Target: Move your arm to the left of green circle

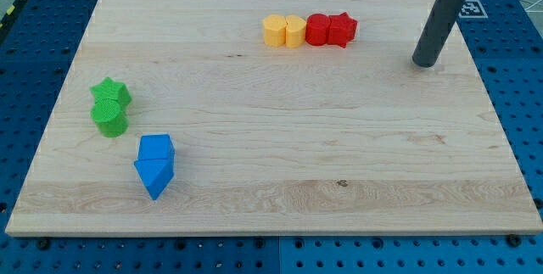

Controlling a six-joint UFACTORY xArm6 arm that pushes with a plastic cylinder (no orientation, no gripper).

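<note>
The green circle lies near the board's left edge, touching a green star just above it. My tip rests on the board at the view's upper right, far to the right of the green circle and right of the red blocks. The rod rises from it toward the view's top right corner.
A blue cube and a blue triangle sit together below and right of the green circle. A row near the top holds two yellow blocks, a red circle and a red star. The wooden board lies on a blue perforated table.
</note>
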